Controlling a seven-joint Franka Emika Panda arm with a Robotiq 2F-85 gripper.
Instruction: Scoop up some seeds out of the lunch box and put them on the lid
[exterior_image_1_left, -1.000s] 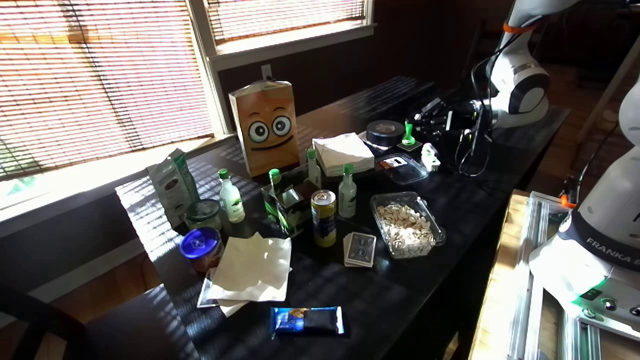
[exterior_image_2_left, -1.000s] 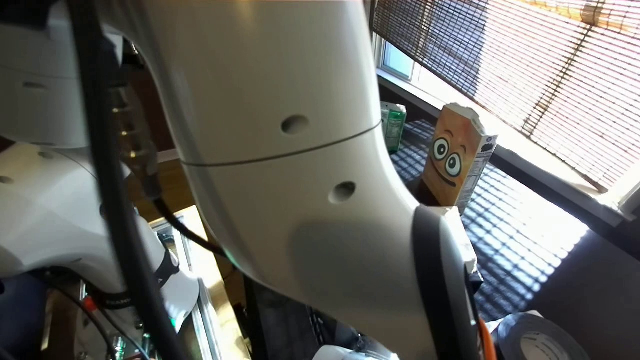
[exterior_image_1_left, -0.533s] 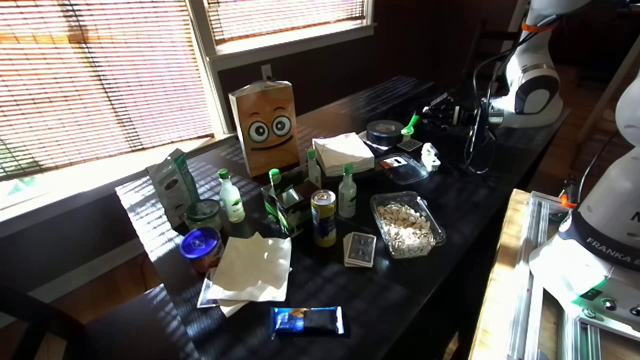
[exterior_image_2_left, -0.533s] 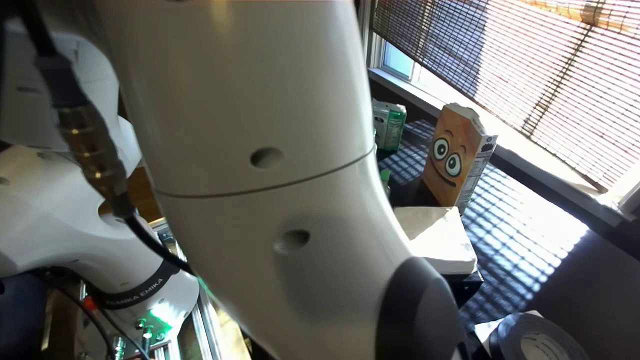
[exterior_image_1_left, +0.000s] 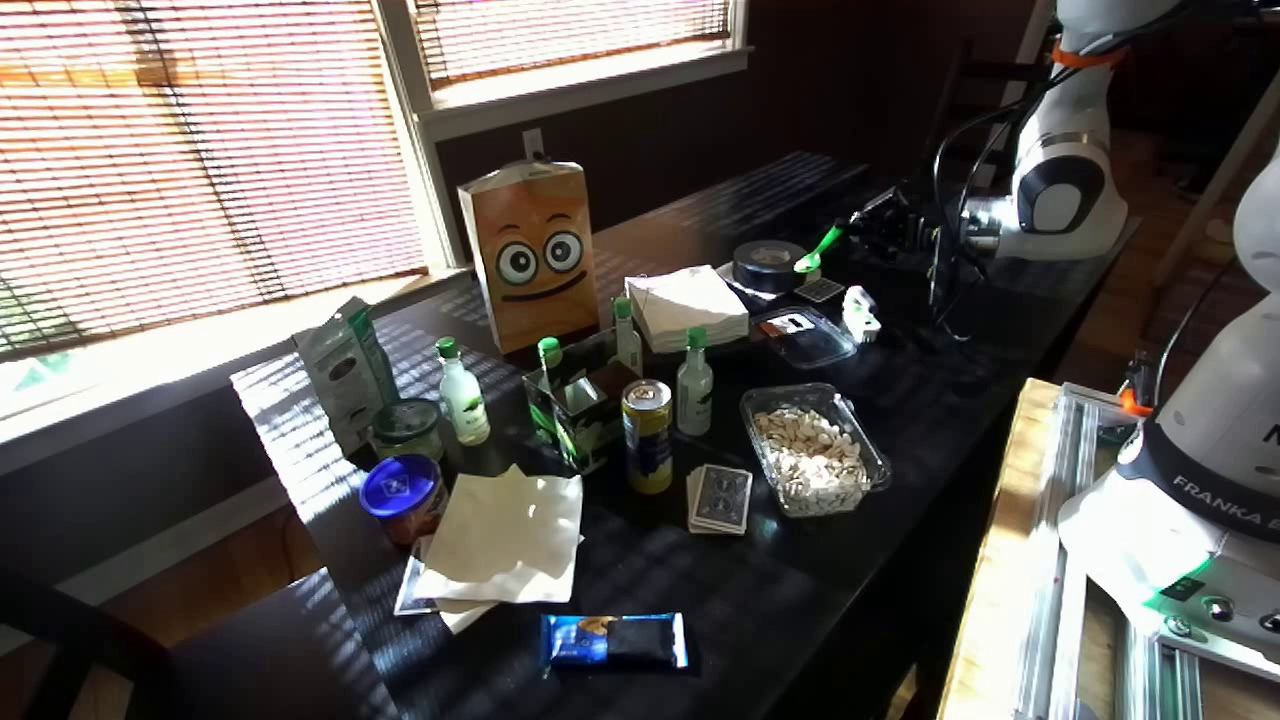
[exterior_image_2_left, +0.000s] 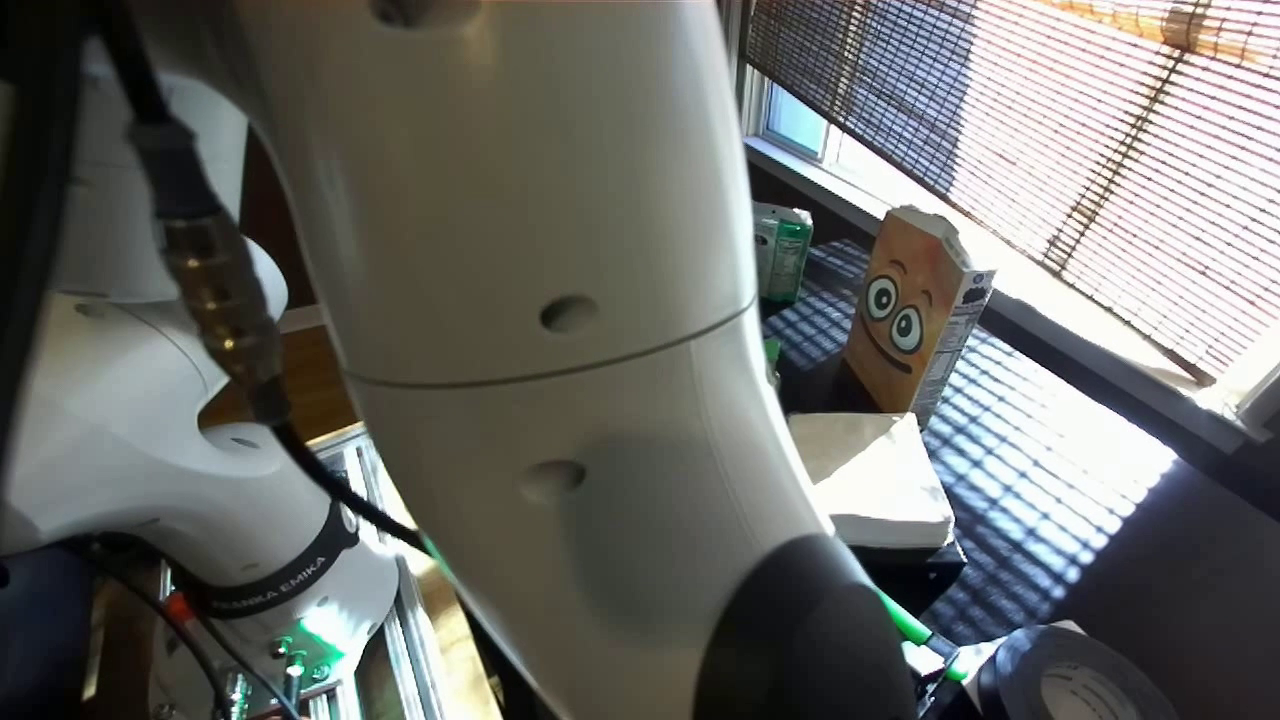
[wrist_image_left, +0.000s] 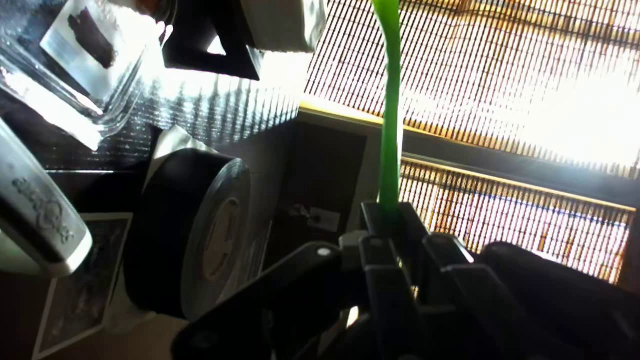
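In an exterior view the dark table (exterior_image_1_left: 790, 580) runs from lower left to upper right; the white arm (exterior_image_2_left: 560, 250) shows in both exterior views. On the table, left of centre in the upper half, the orange carton (exterior_image_1_left: 540, 260) stands upright, with the white paper stack (exterior_image_1_left: 688, 305) to its right. The gripper (wrist_image_left: 393, 217) is at the bottom of the wrist view, its jaws close together, pinching the green spoon (wrist_image_left: 391, 120) by one end. Right of centre in an exterior view sits the open lunch box (exterior_image_1_left: 872, 452); above it in the frame, apart from it, lies the clear lid (exterior_image_1_left: 815, 345). The black tape roll (exterior_image_1_left: 770, 262) is higher, slightly left, with the spoon's bowl just beside it; whether the two touch I cannot tell. The pale seeds (exterior_image_1_left: 808, 450) are heaped inside the lunch box.
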